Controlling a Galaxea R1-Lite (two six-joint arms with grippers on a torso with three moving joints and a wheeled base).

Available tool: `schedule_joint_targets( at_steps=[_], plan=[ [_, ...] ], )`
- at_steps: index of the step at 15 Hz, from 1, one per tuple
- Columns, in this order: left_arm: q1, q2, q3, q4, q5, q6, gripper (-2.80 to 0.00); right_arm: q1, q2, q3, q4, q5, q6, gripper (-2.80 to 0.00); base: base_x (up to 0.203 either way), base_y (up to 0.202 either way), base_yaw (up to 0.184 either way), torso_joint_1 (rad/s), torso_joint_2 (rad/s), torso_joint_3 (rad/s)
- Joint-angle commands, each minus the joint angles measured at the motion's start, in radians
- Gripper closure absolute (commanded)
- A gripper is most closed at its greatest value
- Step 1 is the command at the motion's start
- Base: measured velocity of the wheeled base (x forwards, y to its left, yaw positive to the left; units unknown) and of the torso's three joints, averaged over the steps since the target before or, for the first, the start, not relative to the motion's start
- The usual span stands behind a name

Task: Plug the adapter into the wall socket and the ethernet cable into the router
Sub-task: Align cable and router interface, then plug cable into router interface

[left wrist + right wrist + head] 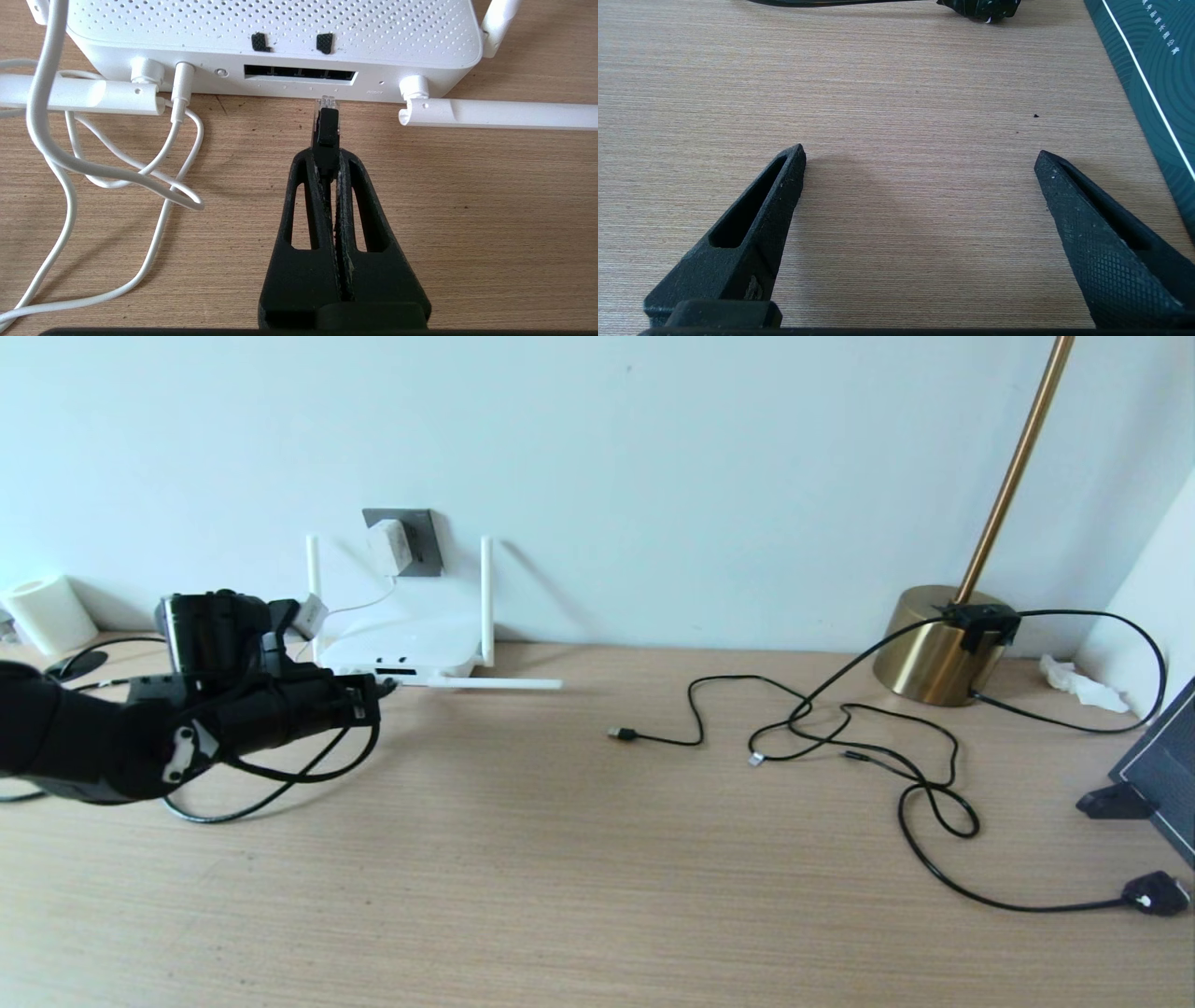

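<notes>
Head view: I have the left gripper (369, 695) low over the desk (597, 877), just in front of the router (397, 649), its fingers pinching the ethernet cable (280, 775). Above the router, the adapter (386, 547) already sits in the wall socket (420, 537), so I judge that half of the job done. A brass lamp (934, 649) and loose black cables (868, 737) lie well apart from the router, off to the right side.

Left wrist view: the clear plug of the ethernet cable (327, 119) juts from the pressed-together fingers (310, 186), its tip just short of the router's (280, 32) port row (299, 73) and a little below the opening. The plug is not yet seated (that is what remains). Faint lettering beside the ports is too small for me to read.

Right wrist view: the right gripper (920, 156) rests parked on bare desk (896, 84), its fingers spread wide and holding nothing. A dark green box (1153, 70) nearby carries a line of small white characters, which I cannot make out.
</notes>
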Motion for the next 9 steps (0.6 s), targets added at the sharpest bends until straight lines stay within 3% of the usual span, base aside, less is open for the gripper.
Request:
schedule_joint_targets(
  at_steps=[1, 9],
  plan=[
    [0.001, 0.003, 0.000, -0.005, -0.004, -0.001, 0.00, 0.000, 0.001, 0.008, -0.001, 0.001, 0.001, -2.80, 0.000, 0.000, 0.000, 0.000, 0.00, 0.000],
    [-0.010, 0.013, -0.005, -0.012, 0.001, -0.045, 0.00, 0.000, 0.001, 0.008, -0.001, 0.000, 0.003, -2.80, 0.000, 0.000, 0.000, 0.000, 0.00, 0.000]
  ],
)
